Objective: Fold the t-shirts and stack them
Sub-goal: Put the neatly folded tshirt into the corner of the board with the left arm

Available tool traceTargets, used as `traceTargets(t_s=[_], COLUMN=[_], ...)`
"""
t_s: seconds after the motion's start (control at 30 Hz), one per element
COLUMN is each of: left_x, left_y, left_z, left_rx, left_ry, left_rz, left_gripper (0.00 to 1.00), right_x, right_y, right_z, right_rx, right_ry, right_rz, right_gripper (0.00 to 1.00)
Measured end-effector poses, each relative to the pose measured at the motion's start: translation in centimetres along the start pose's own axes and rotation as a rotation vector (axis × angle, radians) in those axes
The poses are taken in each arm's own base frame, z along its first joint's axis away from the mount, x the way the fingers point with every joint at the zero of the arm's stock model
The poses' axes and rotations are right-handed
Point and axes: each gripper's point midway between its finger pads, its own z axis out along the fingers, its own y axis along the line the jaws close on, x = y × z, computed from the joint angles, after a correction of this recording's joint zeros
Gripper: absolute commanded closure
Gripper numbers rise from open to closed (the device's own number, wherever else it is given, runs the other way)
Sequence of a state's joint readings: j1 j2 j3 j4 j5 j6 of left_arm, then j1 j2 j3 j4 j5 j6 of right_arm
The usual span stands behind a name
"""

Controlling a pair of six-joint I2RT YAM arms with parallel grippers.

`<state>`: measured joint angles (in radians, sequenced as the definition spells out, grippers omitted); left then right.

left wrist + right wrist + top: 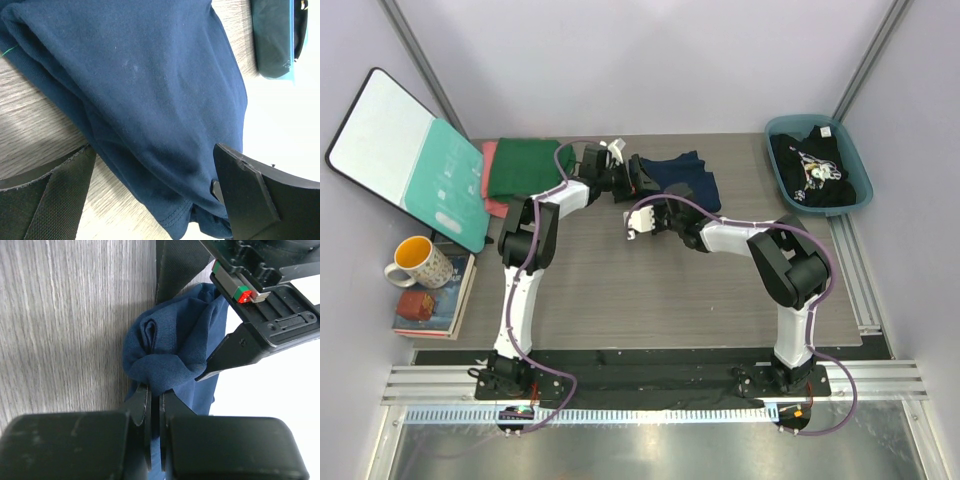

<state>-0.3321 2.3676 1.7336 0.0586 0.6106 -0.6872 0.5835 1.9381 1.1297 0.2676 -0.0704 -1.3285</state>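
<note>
**Finish folding the navy tee**

Your right hand (155, 390) is clamped on a bunched fold at the edge of the navy t-shirt (170, 350), with the cloth balled up right at the fingertips. Your left hand (155, 170) is fully open and grips nothing. Its two fingers stand on either side of the same shirt, one over the bare counter (30, 125) and the other at the hem.

The shirt lies mostly flat and folded at the back middle of the counter, bunched only at the end directly under both hands. The green t-shirt (525, 165) is folded at the back left.

As I read it, the job here is to finish folding the shirt and stack it. Close the left hand on a separate corner or hem, not on the wad the right hand has. Then draw the two hands apart, low and slow, so the cloth lies smooth rather than twisted. Check you hold all the layers.
</note>
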Motion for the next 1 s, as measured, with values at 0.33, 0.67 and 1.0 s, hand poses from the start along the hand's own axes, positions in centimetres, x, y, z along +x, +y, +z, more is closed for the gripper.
traceTargets(t_s=[0.33,0.67,1.0], left_x=[0.0,0.3,1.0], left_y=[-0.4,-1.1,-1.7], left_z=[0.5,1.4,2.3], left_rx=[0.009,0.019,0.03], left_ry=[0.002,0.0,0.014], left_rz=[-0.013,-0.015,-0.024], left_gripper=[0.0,0.29,1.0], right_x=[-0.1,-0.1,0.3], right_y=[-1.2,-2.3,-1.6], right_z=[0.0,0.0,0.1], right_rx=[0.03,0.054,0.031], right_ry=[0.005,0.009,0.021], right_rz=[-0.001,0.005,0.018], right_gripper=[0.99,0.99,0.03])
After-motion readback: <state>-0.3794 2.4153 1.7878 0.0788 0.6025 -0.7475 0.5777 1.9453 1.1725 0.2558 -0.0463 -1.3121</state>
